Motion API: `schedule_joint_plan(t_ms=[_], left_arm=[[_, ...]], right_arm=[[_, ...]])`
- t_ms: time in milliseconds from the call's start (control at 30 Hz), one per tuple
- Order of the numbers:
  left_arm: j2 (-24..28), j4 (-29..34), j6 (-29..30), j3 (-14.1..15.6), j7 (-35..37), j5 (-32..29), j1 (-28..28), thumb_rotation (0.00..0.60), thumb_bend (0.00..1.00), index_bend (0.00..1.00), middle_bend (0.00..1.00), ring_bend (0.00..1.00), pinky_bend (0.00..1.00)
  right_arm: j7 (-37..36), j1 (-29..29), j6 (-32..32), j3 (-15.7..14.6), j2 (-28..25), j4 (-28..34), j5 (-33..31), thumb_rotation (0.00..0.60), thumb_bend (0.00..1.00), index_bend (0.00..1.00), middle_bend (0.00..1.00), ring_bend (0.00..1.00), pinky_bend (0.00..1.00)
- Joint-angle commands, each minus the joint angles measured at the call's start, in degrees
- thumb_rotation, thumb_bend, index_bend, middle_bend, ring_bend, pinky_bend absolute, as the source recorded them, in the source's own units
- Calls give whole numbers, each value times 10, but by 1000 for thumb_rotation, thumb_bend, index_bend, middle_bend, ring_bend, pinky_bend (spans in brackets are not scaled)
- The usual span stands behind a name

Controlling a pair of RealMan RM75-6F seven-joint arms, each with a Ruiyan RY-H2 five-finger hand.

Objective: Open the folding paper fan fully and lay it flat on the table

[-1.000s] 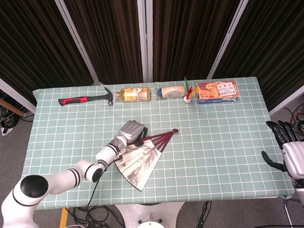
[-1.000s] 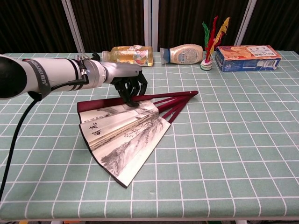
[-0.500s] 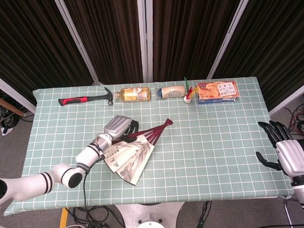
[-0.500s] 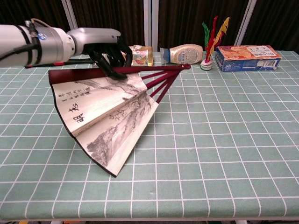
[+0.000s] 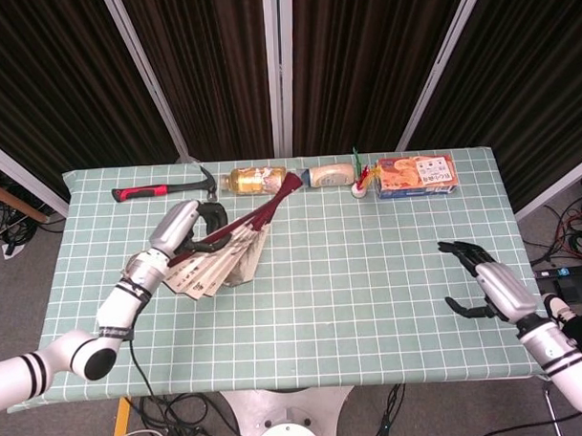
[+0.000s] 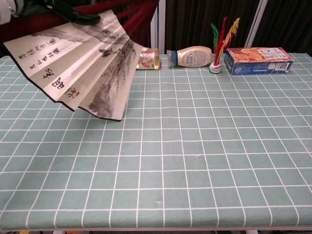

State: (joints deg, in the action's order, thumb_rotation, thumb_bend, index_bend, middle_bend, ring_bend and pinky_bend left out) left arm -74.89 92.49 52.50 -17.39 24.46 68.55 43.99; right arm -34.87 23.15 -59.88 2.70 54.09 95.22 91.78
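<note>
The folding paper fan (image 5: 225, 259) (image 6: 80, 61) is partly spread, with dark red ribs and ink painting on cream paper. My left hand (image 5: 182, 233) grips it by the red guard stick and holds it lifted above the table's left side, paper hanging down. In the chest view only the dark fingers (image 6: 73, 13) show at the top left edge. My right hand (image 5: 489, 283) is open over the right part of the table, fingers spread, holding nothing. It does not show in the chest view.
Along the far edge lie a hammer (image 5: 166, 190), a yellow bottle (image 5: 256, 179) (image 6: 147, 58), a white bottle (image 5: 330, 175) (image 6: 192, 56), a feathered shuttlecock (image 5: 361, 184) (image 6: 218, 41) and an orange-and-blue box (image 5: 417, 175) (image 6: 258, 60). The green checked tablecloth (image 5: 369, 273) covers the table.
My left hand has raised the fan off the table and carried it up and to the left. The right hand has moved in from the table's right edge over the cloth.
</note>
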Motion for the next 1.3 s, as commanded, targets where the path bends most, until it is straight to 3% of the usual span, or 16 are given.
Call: schedule_joint_plan(t_ms=[33,267,600,900,1300], left_arm=[[16,22,41,-9,40,36,-27,600,350,618,729,671,502],[21,45,98,-8,77,95,-48,600,350,618,729,672,502],[41,76,136,-1,88,152,-55,600,350,618,729,671,502],[59,98,156,1,88,172,-57,600,350,618,727,671,502],[77,118,169,8,106,193,-58,600,350,618,726,671,501]], right_arm=[[-87,69,78,13,25,-9,-11,600,264,113,160,0,8],[-158,154,162,44,89,-47,-33,600,264,129,168,0,26],[-131,222,208,97,143,-67,-104,600,295,130,168,0,28],[-139,278,276,129,143,-50,-140,600,306,130,168,0,28],[-226,329,354,144,129,-46,-102,600,312,149,168,0,28]])
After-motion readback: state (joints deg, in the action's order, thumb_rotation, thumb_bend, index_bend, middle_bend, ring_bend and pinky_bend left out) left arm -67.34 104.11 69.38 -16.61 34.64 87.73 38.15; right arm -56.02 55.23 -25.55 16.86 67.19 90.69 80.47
